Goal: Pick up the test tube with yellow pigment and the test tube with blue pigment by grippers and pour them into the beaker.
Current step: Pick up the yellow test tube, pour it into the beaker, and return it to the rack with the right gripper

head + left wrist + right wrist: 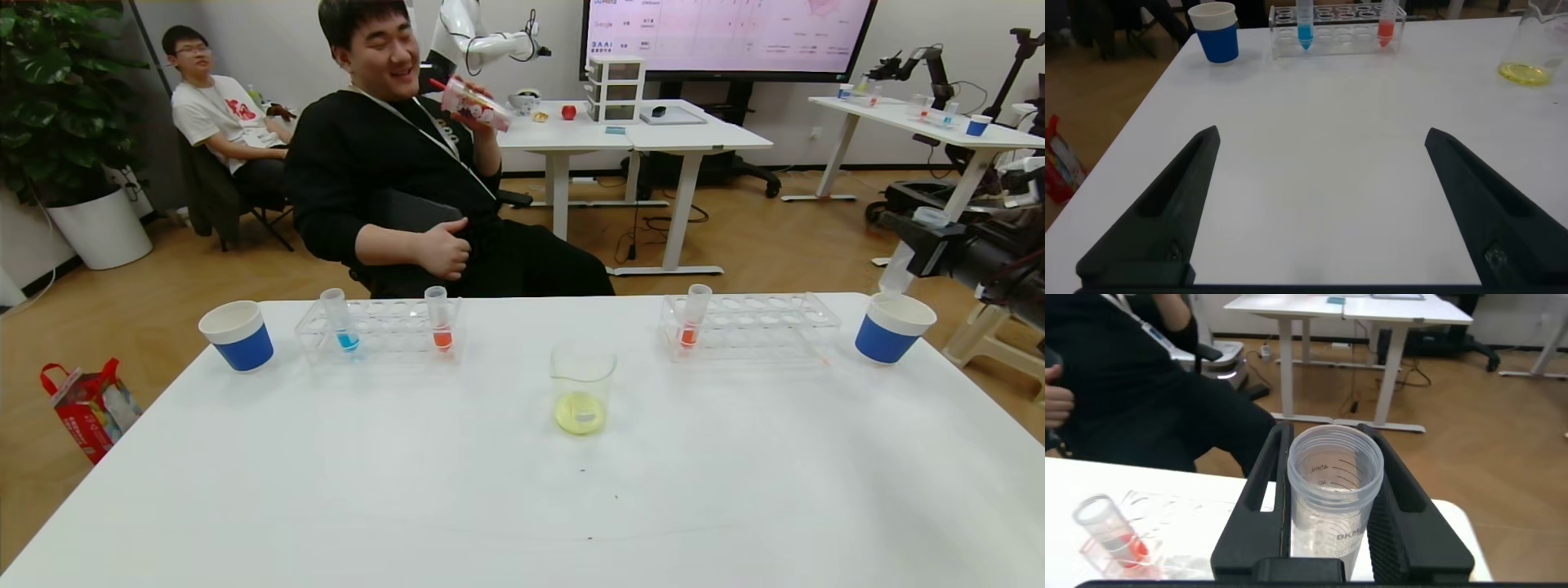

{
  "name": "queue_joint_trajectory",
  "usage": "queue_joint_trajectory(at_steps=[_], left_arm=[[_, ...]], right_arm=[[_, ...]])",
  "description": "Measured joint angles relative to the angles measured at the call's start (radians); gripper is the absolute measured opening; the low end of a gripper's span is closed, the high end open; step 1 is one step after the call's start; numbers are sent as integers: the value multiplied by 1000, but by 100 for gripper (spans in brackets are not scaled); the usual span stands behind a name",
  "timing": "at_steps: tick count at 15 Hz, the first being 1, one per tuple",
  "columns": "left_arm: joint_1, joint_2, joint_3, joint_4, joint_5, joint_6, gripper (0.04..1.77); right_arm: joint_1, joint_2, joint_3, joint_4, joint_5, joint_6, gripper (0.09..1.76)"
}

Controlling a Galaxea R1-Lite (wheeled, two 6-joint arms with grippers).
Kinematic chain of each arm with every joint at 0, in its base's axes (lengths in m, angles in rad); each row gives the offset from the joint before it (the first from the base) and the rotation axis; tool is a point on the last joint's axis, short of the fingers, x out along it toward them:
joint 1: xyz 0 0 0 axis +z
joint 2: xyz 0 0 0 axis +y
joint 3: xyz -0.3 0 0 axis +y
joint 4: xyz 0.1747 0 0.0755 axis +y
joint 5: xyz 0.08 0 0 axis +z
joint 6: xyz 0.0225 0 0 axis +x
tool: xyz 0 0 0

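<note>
White table (522, 490) fills most of the head view, and the risks follow from what sits along its far edge. Two clear racks stand there. The left rack (380, 331) holds the blue tube (339, 320) and an orange-red tube (439, 318); the right rack (747, 322) holds one more orange-red tube (694, 317). A blue paper cup stands at each far corner, the left cup (237, 335) beside the left rack and the right cup (892, 327) beside the right rack.

Between the racks, nearer the robot, stands the beaker (581, 388), with yellow liquid already pooled in its bottom.

The right claw (1335, 539) hangs over the right cup, pinching a clear tube (1333, 498) that looks empty, presumably the yellow one after pouring. If it lets go off-centre, the tube could hit the rim and tip the light cup, or fall to the floor past the table edge just beside it.

The left claw (1319, 204) hovers low over bare table near the robot, fingers spread wide, well apart from the blue tube. I judge the main danger is there: the two tubes share one rack, so a sloppy approach could grab the orange-red one, or nudge the light rack and spill both. A tilted grip could also slop blue liquid before it reaches the beaker.
</note>
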Motion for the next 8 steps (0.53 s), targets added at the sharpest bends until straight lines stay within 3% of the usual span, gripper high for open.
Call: queue_joint_trajectory(at_steps=[3,8], left_arm=[[0,0,0,0,0,0,175],[0,0,0,0,0,0,175]], right_arm=[[-92,55,-59,-1,14,-1,52],[-126,140,-81,-24,10,-3,52]])
